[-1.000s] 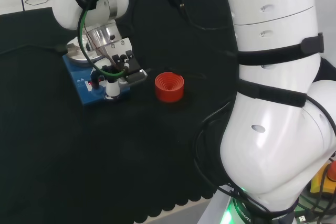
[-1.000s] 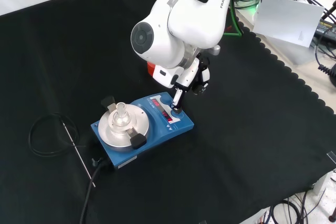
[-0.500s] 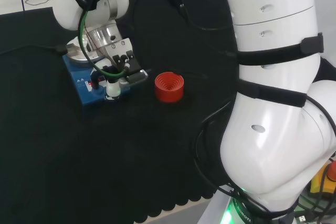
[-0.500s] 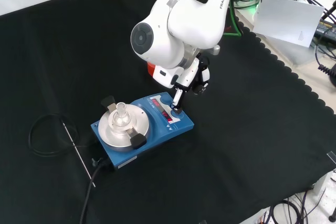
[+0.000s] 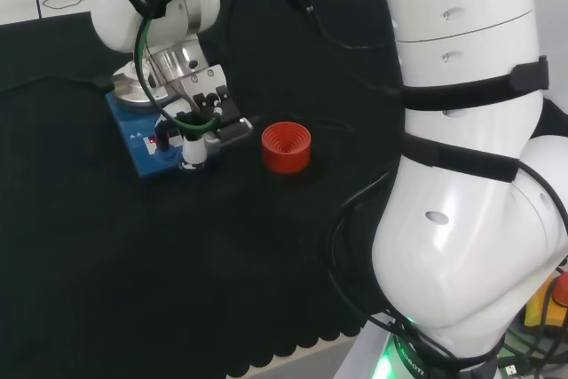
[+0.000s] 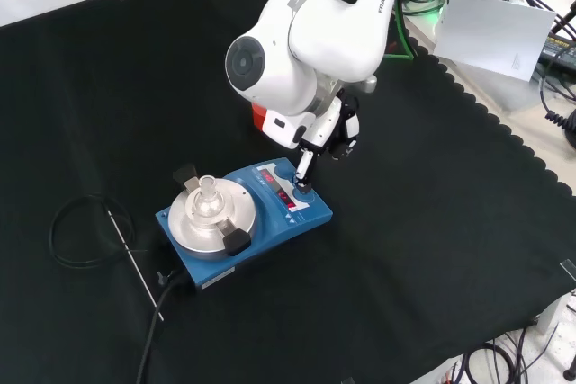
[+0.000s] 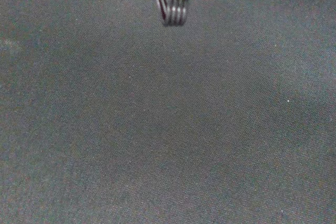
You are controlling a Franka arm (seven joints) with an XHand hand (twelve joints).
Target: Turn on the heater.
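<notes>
The heater [image 5: 140,144] is a flat blue box with a round silver plate [image 6: 209,218] and a red lit display on its front panel. A small clear glass piece [image 6: 206,193] stands on the plate. My hand [image 5: 202,111] hangs over the panel end of the heater [image 6: 270,222]. One straight white-tipped finger [image 6: 303,177] points down onto the panel beside the display, and the other fingers are drawn back. In the front view the hand [image 6: 339,137] sits just under the arm's big white link. The wrist view has a ribbed black part of the hand [image 7: 173,9] over black cloth.
A red ribbed ring [image 5: 286,146] stands on the cloth just right of the heater in the head view; in the front view a sliver of the ring [image 6: 259,120] peeps from behind the arm. A black cable [image 6: 81,233] coils left of the heater, with a thin metal rod [image 6: 130,254] beside it.
The wrist has shifted very slightly above the panel. The finger stays on the same spot and the display is lit red throughout.
</notes>
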